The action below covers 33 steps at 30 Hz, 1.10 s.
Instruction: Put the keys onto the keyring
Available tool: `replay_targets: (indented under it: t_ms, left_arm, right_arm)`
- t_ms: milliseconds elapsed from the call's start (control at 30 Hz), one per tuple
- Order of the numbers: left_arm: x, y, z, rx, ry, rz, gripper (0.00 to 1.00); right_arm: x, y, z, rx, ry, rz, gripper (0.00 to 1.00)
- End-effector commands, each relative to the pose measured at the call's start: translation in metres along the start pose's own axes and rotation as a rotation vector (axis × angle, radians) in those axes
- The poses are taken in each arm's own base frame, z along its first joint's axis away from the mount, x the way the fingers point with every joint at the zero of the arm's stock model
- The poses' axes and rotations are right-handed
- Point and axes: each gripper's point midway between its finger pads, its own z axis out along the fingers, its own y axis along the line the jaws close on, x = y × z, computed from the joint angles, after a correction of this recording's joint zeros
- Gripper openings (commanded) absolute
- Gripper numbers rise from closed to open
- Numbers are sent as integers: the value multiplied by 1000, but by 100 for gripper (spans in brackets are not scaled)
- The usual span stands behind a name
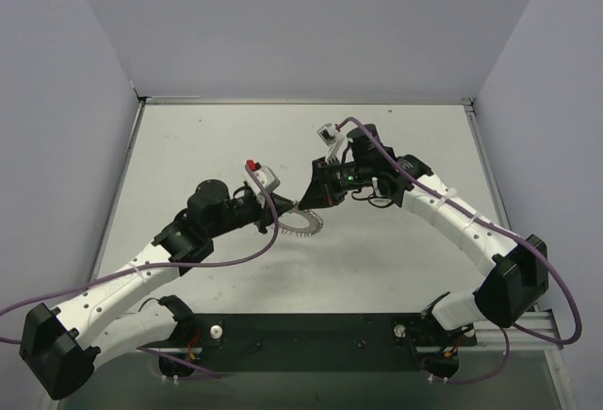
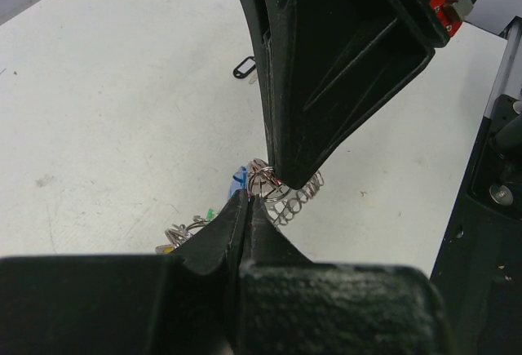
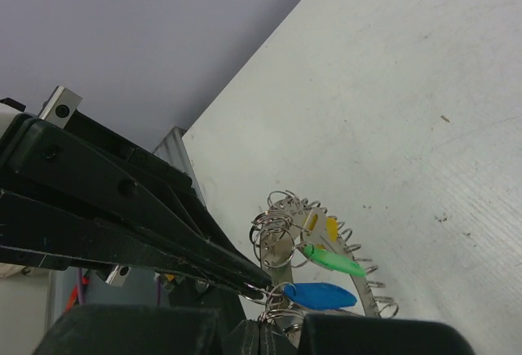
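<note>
The left fingers [image 2: 241,218] are pressed together, only a thin seam showing between them, and their tips sit right against the wire coils at the rim of the keyring [image 2: 292,197]. Whether any wire is caught in that seam cannot be told. The right fingers [image 2: 285,163] come in from the opposite side, also pressed together into 1 tapered point, and that point touches a small round wire loop on the same stretch of rim, just beyond the left tips. The 2 sets of fingertips almost meet there. In the right wrist view, the right fingers [image 3: 263,332] fill the bottom edge with small loops showing just off their tips. The left fingers [image 3: 245,272] reach in from the left, ending at one of those loops. Threaded on the keyring [image 3: 281,249], just past both tips, are 3 coloured key heads. The blue key [image 3: 322,295] lies closest to the right fingertips, the green key [image 3: 330,261] is beside it and the yellow key [image 3: 331,228] is farthest out. From above, the keyring [image 1: 303,225] sits directly under the meeting point of the left fingers [image 1: 277,205] and right fingers [image 1: 310,200], near the middle of the pale table [image 1: 396,269]. It hangs well above the table. A small dark loop [image 2: 243,68] lies on the table well apart, behind the right fingers.
</note>
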Motion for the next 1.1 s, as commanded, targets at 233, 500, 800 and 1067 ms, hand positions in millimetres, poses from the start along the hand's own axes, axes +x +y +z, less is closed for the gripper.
replay_targets:
  t_ms: [233, 500, 800, 1067]
  left_arm:
    - [-42, 2, 1, -18, -76, 35, 0]
    - [-26, 5, 8, -28, 43, 12, 0]
    - [-18, 3, 13, -6, 136, -9, 0]
    - [-14, -7, 17, 67, 215, -4, 0]
  right_arm:
    - [-10, 6, 1, -7, -20, -51, 0]
    - [-10, 5, 0, 3, -26, -110, 0]
    - [-7, 5, -2, 5, -27, -172, 0]
    - [-3, 9, -3, -23, -18, -217, 0]
